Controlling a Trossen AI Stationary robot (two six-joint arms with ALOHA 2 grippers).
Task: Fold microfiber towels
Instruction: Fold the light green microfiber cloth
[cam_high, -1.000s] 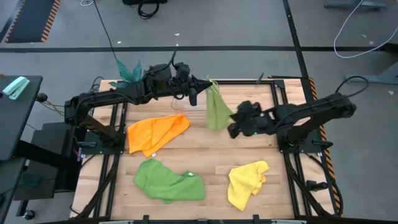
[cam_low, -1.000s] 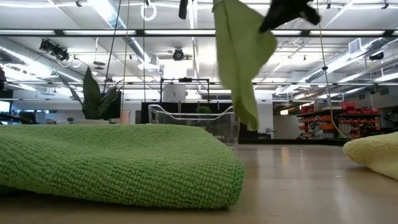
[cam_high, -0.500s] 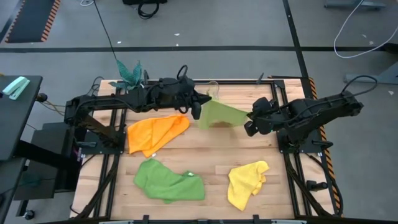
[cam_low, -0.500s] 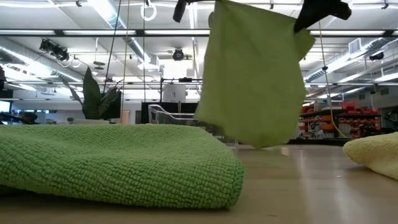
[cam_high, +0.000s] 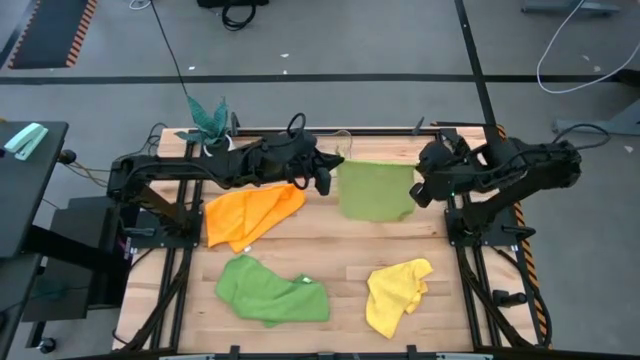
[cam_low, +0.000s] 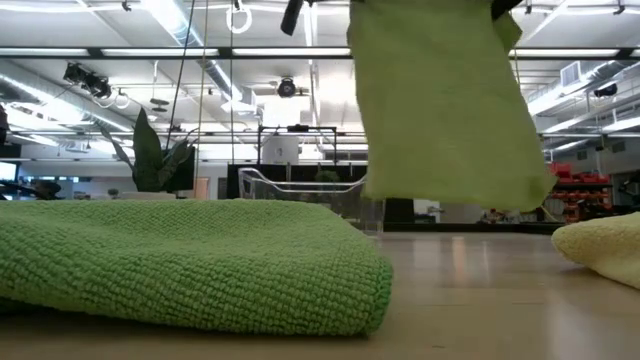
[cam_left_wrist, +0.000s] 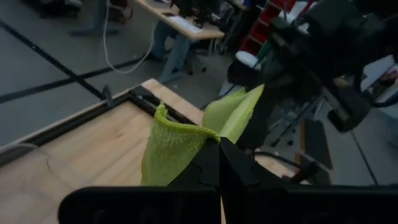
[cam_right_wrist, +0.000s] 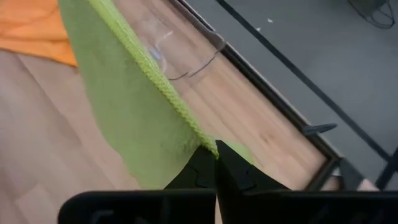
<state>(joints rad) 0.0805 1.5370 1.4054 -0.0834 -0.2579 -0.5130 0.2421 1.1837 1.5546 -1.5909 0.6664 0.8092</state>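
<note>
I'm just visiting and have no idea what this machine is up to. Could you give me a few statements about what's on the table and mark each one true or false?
1. Both hands pinch the light lime green towel by its corners, left hand and right hand. True.
2. That towel lies flat on the table. False: it hangs above it.
3. The orange towel sits neatly folded. False: it lies rumpled.
4. The yellow towel lies untouched. True.

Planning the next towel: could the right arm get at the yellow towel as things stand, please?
Probably not yet. The right gripper is shut on a corner of the light lime towel, stretched with the left gripper. The yellow towel lies uncovered on its side otherwise.
</note>
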